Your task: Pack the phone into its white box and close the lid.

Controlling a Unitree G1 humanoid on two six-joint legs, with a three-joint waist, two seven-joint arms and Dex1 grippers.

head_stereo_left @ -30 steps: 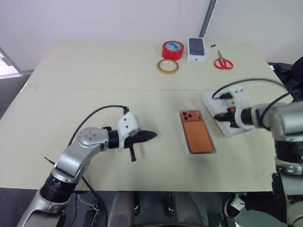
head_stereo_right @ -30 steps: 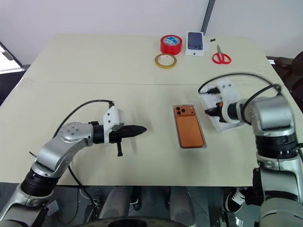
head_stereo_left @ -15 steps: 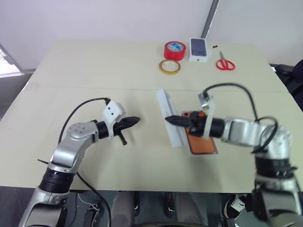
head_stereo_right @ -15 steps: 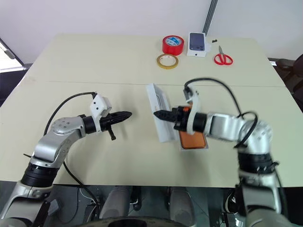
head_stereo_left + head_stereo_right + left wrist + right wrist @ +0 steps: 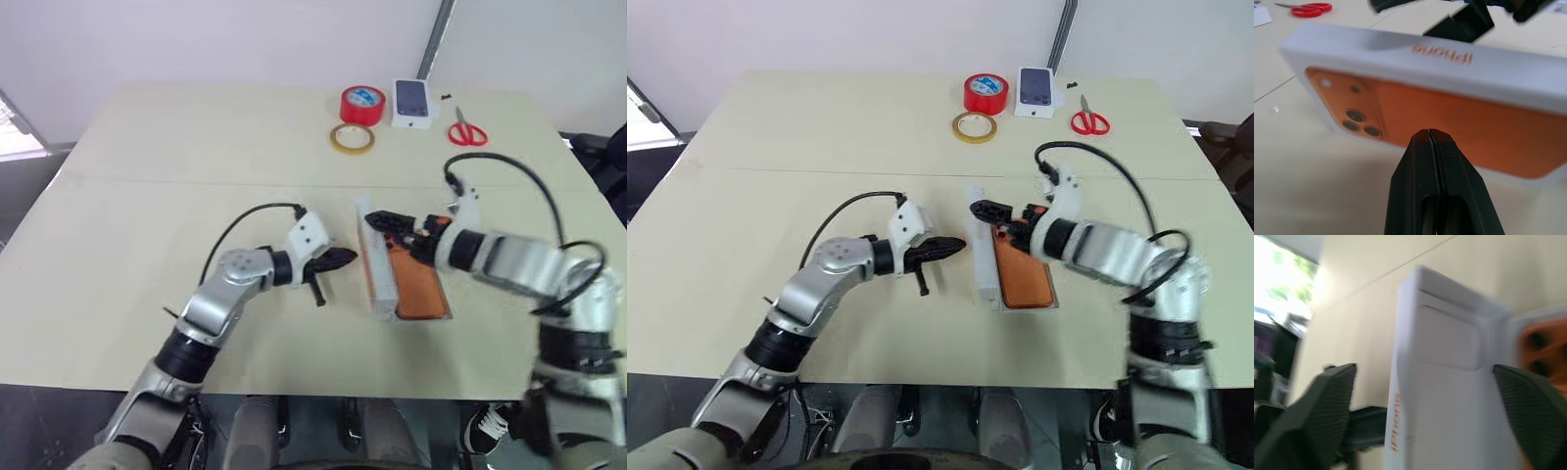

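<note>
The lid [image 5: 1415,61]: side wall bears "iPhone" in orange letters, upside down in the left wrist view; the right wrist view's blurred orange lettering probably reads likewise.

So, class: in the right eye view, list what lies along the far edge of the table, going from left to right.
Yellow tape ring → red tape roll → small white carton with a phone picture → red scissors.
</note>
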